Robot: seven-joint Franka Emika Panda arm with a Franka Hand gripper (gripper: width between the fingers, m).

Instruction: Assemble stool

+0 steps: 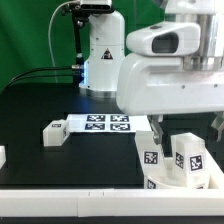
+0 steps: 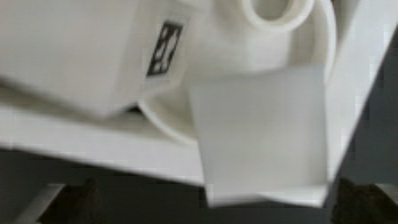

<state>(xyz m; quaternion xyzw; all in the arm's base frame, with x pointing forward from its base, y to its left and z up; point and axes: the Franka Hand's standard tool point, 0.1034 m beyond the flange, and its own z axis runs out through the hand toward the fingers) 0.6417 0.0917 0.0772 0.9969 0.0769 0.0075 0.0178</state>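
On the table (image 1: 40, 105), exterior view: black, flat, matte top.
Room: green curtain (image 1: 30, 35) behind; the white robot base (image 1: 102, 50) stands at the table's rear.
Marker board (image 1: 100, 123): lies flat mid-table, tags up.
Loose leg (image 1: 52, 132): short white block just beside the marker board's end, toward the exterior view's left, well apart from the gripper.
Stool (image 1: 180, 178): low at the exterior view's right, white, with two tagged blocky parts standing up on it.
Gripper (image 1: 168, 140): hangs from the big white arm housing (image 1: 170, 80), straight down among the stool's tagged parts; its fingers are spread.
Border rail (image 1: 70, 205): long white strip along the near edge, with the stool just beside it.
Open room: bare black table between the loose leg and the border rail.
Wrist view, stool: blurred white surfaces fill the picture very close to the camera.
Tag (image 2: 169, 47): black-and-white square on one white face.
White slab (image 2: 267, 140): broad, crossing a curved rim; too blurred to identify.
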